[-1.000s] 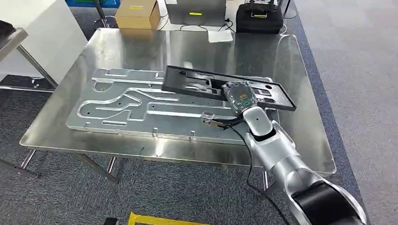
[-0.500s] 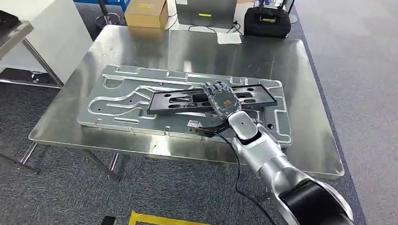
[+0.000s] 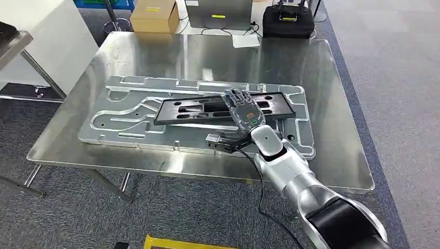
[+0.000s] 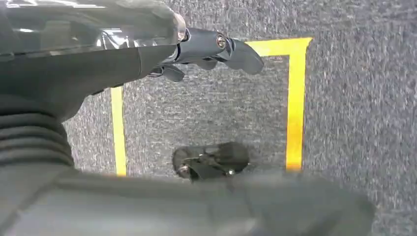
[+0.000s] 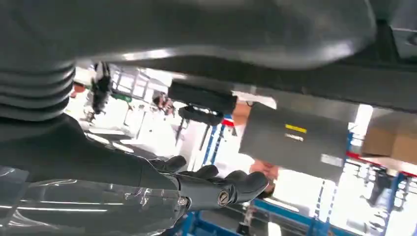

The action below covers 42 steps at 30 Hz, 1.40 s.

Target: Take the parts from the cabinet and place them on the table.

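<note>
Placing step: right hand (image 3: 244, 111) lay flat, fingers spread, on black part (image 3: 207, 110). Gripped nothing visible. Next: lift clear of desk (image 3: 332, 155).

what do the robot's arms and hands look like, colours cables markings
The right arm is glossy silver with a black band at the wrist and a black section near the shoulder; a thin black cable runs along it. The right hand is dark grey with a small green marking. The left hand shows dark fingers and a grey ribbed cover.
</note>
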### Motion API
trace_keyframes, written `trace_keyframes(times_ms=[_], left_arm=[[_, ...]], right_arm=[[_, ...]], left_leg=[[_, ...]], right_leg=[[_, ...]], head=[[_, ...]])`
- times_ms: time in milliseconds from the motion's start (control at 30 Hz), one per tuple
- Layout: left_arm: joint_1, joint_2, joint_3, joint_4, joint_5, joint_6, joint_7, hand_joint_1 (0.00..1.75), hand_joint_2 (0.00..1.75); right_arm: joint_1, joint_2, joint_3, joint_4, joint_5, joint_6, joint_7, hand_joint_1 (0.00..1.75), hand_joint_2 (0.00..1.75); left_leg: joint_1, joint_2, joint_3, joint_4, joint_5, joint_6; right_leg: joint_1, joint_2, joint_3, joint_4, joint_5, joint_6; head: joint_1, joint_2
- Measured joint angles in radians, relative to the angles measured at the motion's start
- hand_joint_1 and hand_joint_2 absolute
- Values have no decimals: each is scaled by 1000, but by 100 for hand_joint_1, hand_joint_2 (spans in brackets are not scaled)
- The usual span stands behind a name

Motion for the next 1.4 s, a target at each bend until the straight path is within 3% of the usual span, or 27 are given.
trace_keyframes(times_ms=[33,67,100,167,233,300,367,400,433,467,533,567,600,700,733,767,833,900,933,1000,1067,1100,1233,1267,1333,1367,1400], left_arm=[[0,2,0,0,6,0,0,0,0],[-2,4,0,0,14,-1,0,0,0],[-2,4,0,0,18,-2,0,0,0],[3,5,-1,0,29,-2,0,0,0],[4,5,-3,0,31,-2,0,0,0],[2,5,-6,0,30,-3,-2,0,0],[3,5,-8,0,31,-3,-2,0,0],[4,5,-8,0,36,-3,-2,0,0],[4,5,-9,0,41,-4,-2,0,0],[5,5,-10,0,53,-8,-4,0,0],[8,5,-10,0,72,-20,-16,0,0],[8,3,-10,0,78,-23,-25,0,0],[8,1,-11,0,80,-23,-30,0,0],[25,2,-11,0,84,-19,-42,0,0],[32,3,-10,0,84,-18,-47,0,0],[41,4,-9,0,85,-17,-51,0,0],[51,3,4,0,86,-13,-60,0,0],[61,3,50,0,86,-6,-68,0,0],[67,2,73,0,86,-1,-73,0,0],[78,0,112,0,86,5,-82,0,0],[80,-3,146,0,86,9,-88,0,0],[81,-8,163,0,86,10,-92,0,0],[99,-16,226,1,86,17,-101,0,0],[99,-21,240,1,86,17,-101,0,0],[100,-24,261,2,86,17,-102,0,0],[102,-24,268,2,86,17,-107,0,0],[103,-25,278,2,86,17,-114,0,0]], right_arm=[[0,-1,-8,0,-7,-10,1,0,0],[-1,-3,-22,0,-22,-27,1,0,0],[0,-5,-36,0,-37,-41,0,0,0],[4,-5,-63,-4,-63,-62,-10,0,0],[5,-5,-88,-10,-71,-67,-15,0,0],[4,-5,-108,-13,-76,-72,-17,0,0],[13,-5,-120,-14,-85,-77,-21,0,0],[22,-5,-129,-17,-104,-87,-36,0,0],[32,-4,-137,-27,-130,-99,-54,0,0],[49,-2,-155,-57,-185,-118,-93,0,0],[85,15,-189,-154,-300,-124,-152,0,0],[111,25,-203,-227,-371,-115,-179,0,0],[142,40,-205,-301,-435,-102,-197,0,0],[288,78,-199,-576,-642,-88,-236,0,0],[339,82,-190,-666,-689,-94,-247,0,0],[396,87,-172,-769,-731,-105,-266,0,0],[497,87,-123,-936,-793,-132,-313,0,0],[604,76,-72,-1070,-850,-145,-356,0,0],[648,69,-45,-1131,-853,-163,-372,0,0],[742,53,-9,-1236,-828,-216,-396,0,0],[841,38,6,-1335,-792,-274,-416,0,0],[893,32,5,-1377,-781,-291,-425,0,0],[1089,16,-40,-1503,-802,-306,-477,0,0],[1130,15,-60,-1524,-836,-308,-498,0,175],[1201,15,-107,-1549,-916,-303,-529,0,175],[1223,16,-127,-1553,-949,-294,-539,0,175],[1244,17,-161,-1555,-989,-276,-552,0,175]], left_leg=[[2,1,40,-79,35,0],[0,1,67,-131,18,3],[-7,-4,66,-136,28,15],[-10,-3,63,-133,28,24],[-4,-2,66,-146,38,42],[-5,-1,64,-147,41,54],[-9,-1,63,-146,41,58],[-11,-2,62,-145,40,59],[-12,-3,62,-144,40,59],[-13,-4,62,-140,42,59],[-18,-7,63,-136,41,58],[-18,-6,61,-136,40,56],[-27,-6,56,-130,39,52],[-18,-6,58,-138,45,35],[-24,-9,57,-136,42,30],[-21,-6,49,-119,12,24],[-13,-3,13,4,-87,14],[-6,-2,-20,135,-157,4],[-3,-2,-14,150,-161,0],[4,-1,70,38,-113,-5],[11,-3,190,-151,-82,-8],[-3,-7,180,-146,-78,-3],[-4,-5,165,-153,-42,37],[-1,4,155,-155,-29,46],[-2,4,125,-155,-8,61],[-4,5,109,-154,4,62],[-7,8,95,-154,15,63]], right_leg=[[-1,0,0,5,-3,4],[2,1,-3,8,-7,12],[4,2,-6,11,-5,18],[4,2,-5,5,-1,28],[-1,2,-7,10,-9,42],[0,3,-47,100,-70,45],[1,2,-128,272,-144,48],[2,2,-151,319,-152,47],[2,2,-152,320,-142,46],[3,2,-129,272,-106,41],[7,3,-43,102,-24,24],[13,4,-10,25,-11,13],[15,1,-5,17,-7,14],[21,1,-6,14,-4,9],[9,-4,-4,-2,3,1],[7,-9,-3,-8,11,-5],[7,-10,-12,-9,18,-13],[7,-15,-23,-7,24,-12],[6,-15,-31,-3,28,-9],[1,-14,-49,7,36,-2],[-1,-15,-61,22,43,10],[4,-16,-62,19,47,18],[-1,-13,-61,1,81,51],[-6,-6,-67,15,49,54],[-5,-2,-101,126,-90,58],[-5,0,-118,202,-147,61],[-5,1,-128,269,-182,62]], head=[[0,0],[0,0],[0,0],[0,0],[0,0],[0,0],[0,0],[0,0],[0,0],[0,0],[0,0],[0,0],[-3,0],[-1,0],[-1,0],[-2,0],[-7,0],[-6,0],[-7,0],[-7,0],[-7,0],[-7,0],[0,0],[-1,0],[3,0],[5,0],[5,0]])
